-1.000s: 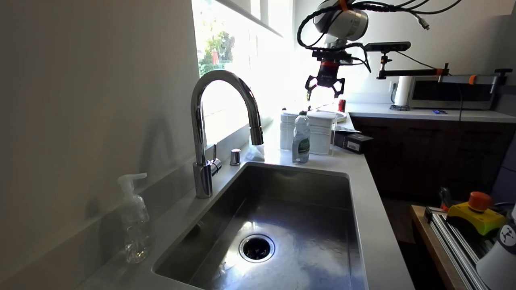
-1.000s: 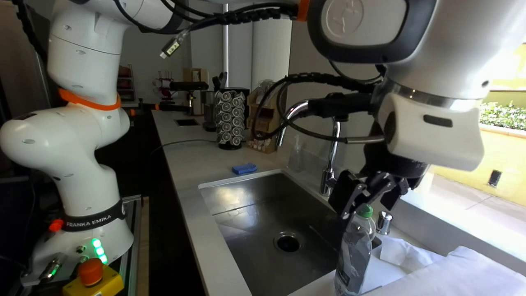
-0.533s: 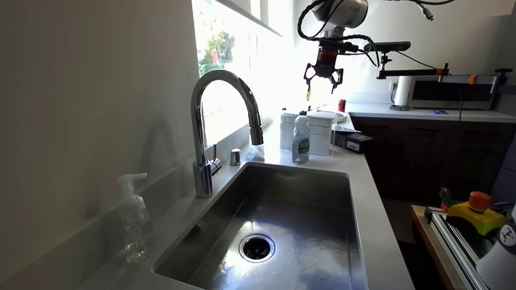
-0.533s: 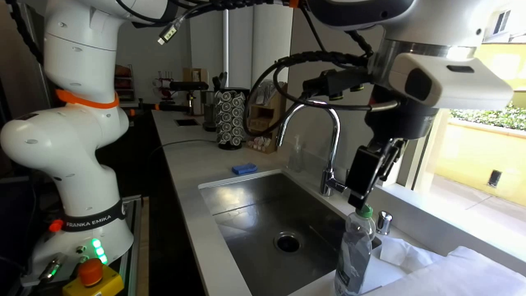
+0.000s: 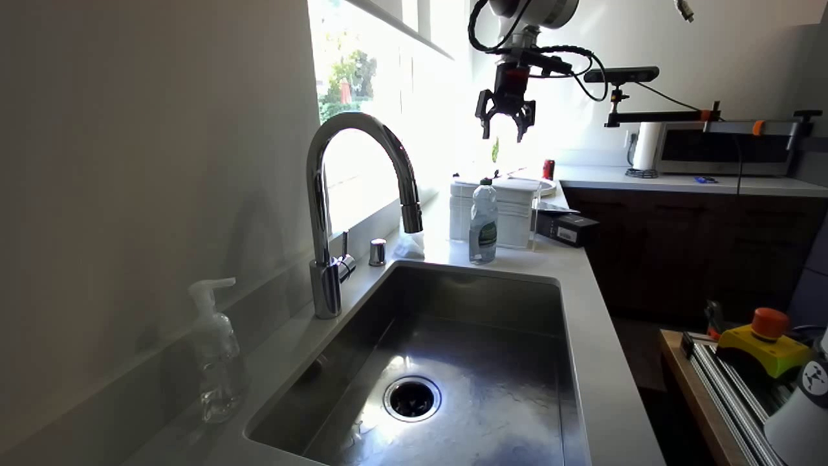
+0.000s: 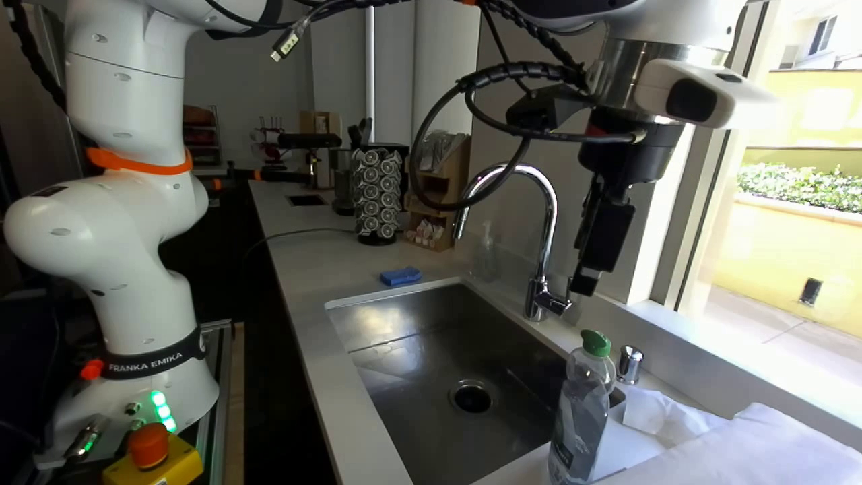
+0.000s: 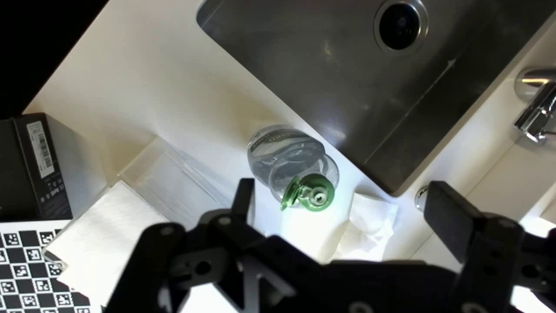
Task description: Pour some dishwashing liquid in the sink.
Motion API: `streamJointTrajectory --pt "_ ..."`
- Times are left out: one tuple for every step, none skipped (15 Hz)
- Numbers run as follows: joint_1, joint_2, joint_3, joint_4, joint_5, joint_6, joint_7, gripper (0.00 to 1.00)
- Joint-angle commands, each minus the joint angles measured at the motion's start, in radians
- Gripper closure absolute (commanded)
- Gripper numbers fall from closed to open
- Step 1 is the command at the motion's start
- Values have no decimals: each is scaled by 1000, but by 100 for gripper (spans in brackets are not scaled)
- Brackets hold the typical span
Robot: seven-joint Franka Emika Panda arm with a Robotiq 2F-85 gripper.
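Over there, the gripper (image 5: 503, 138) hangs high, spread wide, holding nothing. Lower down, the bottle (image 5: 483, 228) stands upright on the counter (image 5: 605, 369), just beside the sink (image 5: 498, 362), apart from the gripper, its green cap (image 7: 319, 189) flipped back.

Free air is left above the bottle's (image 6: 580, 417) green cap (image 6: 596, 343) and between the gripper's (image 5: 502, 137) 2 parted fingers (image 7: 449, 219). At counter (image 5: 601, 362) height, the bottle is hemmed in by the white box (image 5: 515, 220) and crumpled paper (image 7: 370, 219); on the window (image 5: 381, 90) side, the sink (image 5: 479, 301) is flanked by the arched faucet (image 5: 318, 217).
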Motion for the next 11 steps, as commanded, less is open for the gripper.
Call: streamJointTrajectory --pt "24 -40 14 -21 -82 -44 -134 0" --pt "30 -42 18 -25 -103 -37 -170 0" --pt "37 -49 22 -30 -125 -22 -200 0" --pt "42 -56 25 -39 -140 -5 -225 0" --pt "47 -64 28 -47 -154 12 -244 0" --pt "34 -22 21 5 -111 -20 -197 0" --pt "37 -23 22 7 -113 -20 -200 0" --pt "37 -22 22 8 -113 -20 -198 0" --pt "36 -21 22 9 -113 -20 -198 0" --pt "35 -20 21 8 -113 -20 -198 0" --pt "35 -20 20 8 -113 -20 -198 0"
